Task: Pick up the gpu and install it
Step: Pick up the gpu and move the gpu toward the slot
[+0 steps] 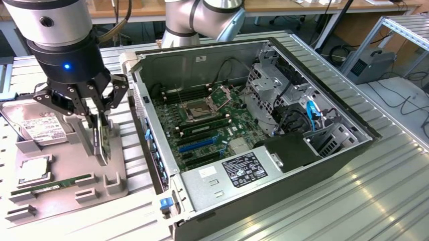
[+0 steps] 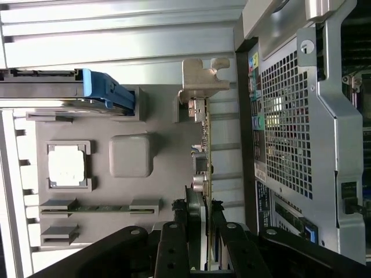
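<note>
The pincer (image 1: pixel 98 119) pinches a thin, flat black gpu (image 1: pixel 102 144) with a silver end bracket.
It hangs edge-on above a grey plastic tray (image 1: pixel 67 197); the pincer hides one end.

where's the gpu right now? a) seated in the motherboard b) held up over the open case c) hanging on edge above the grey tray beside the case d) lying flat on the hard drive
c: the gpu hangs on edge above the grey tray, outside the case, with the hand right over it.
</note>
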Controlling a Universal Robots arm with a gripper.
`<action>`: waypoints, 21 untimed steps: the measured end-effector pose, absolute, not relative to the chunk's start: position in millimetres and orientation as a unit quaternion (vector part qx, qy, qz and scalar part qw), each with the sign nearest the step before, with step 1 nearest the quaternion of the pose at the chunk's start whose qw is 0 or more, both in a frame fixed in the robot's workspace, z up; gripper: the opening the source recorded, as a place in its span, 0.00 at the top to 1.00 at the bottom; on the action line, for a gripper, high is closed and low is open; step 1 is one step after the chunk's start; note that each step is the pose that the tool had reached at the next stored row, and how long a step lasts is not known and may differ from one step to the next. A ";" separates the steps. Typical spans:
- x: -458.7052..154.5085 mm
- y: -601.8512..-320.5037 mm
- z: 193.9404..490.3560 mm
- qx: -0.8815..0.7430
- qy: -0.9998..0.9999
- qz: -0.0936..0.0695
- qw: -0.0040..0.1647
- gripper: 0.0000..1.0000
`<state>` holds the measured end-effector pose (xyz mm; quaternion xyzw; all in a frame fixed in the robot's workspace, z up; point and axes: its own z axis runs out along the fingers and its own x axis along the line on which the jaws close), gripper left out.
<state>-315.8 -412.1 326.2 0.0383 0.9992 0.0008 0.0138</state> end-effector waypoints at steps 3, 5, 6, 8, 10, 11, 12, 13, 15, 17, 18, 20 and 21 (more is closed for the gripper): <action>-315.8 -412.2 330.2 0.038 0.999 0.001 0.014 0.73; -315.8 -412.2 332.3 0.038 0.999 0.001 0.014 0.73; -315.8 -412.2 333.8 0.038 0.999 0.001 0.014 0.73; -315.8 -412.2 337.3 0.038 0.999 0.001 0.014 0.73; -315.8 -412.2 340.6 0.038 0.999 0.001 0.014 0.73; -315.8 -412.2 341.8 0.038 0.999 0.001 0.014 0.73; -315.8 -412.2 343.5 0.038 0.999 0.001 0.014 0.73; -315.8 -412.2 344.7 0.038 0.999 0.001 0.014 0.73; -315.8 -412.2 347.0 0.038 0.999 0.001 0.014 0.73; -315.8 -412.2 349.3 0.038 0.999 0.001 0.014 0.73; -315.8 -412.2 350.7 0.038 0.999 0.001 0.014 0.73; -315.8 -412.2 353.0 0.038 0.999 0.001 0.014 0.73; -315.8 -412.2 354.0 0.038 0.999 0.001 0.014 0.73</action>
